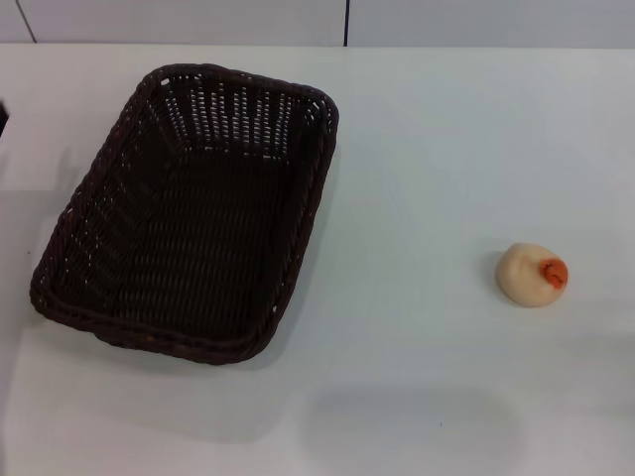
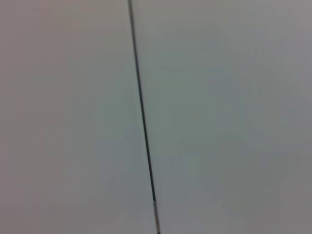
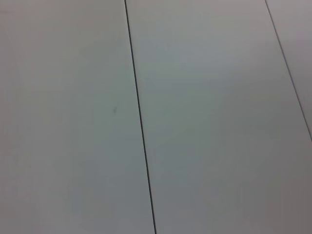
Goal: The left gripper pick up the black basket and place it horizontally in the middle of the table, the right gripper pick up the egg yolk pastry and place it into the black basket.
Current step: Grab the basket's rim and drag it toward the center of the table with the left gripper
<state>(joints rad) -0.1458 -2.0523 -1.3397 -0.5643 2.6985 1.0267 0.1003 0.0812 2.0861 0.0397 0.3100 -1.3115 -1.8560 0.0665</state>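
The black basket [image 1: 189, 213] lies on the left half of the white table [image 1: 427, 169] in the head view, its long side running away from me and slightly slanted, and it holds nothing. The egg yolk pastry [image 1: 533, 274], a pale round bun with an orange-red spot, sits alone on the table's right side, well apart from the basket. Neither the left gripper nor the right gripper appears in any view. Both wrist views show only pale flat panels with thin dark seams.
The table's far edge meets a pale wall with a dark vertical seam [image 1: 346, 22]. A sliver of something dark shows at the left edge [image 1: 3, 117]. Bare tabletop stretches between basket and pastry.
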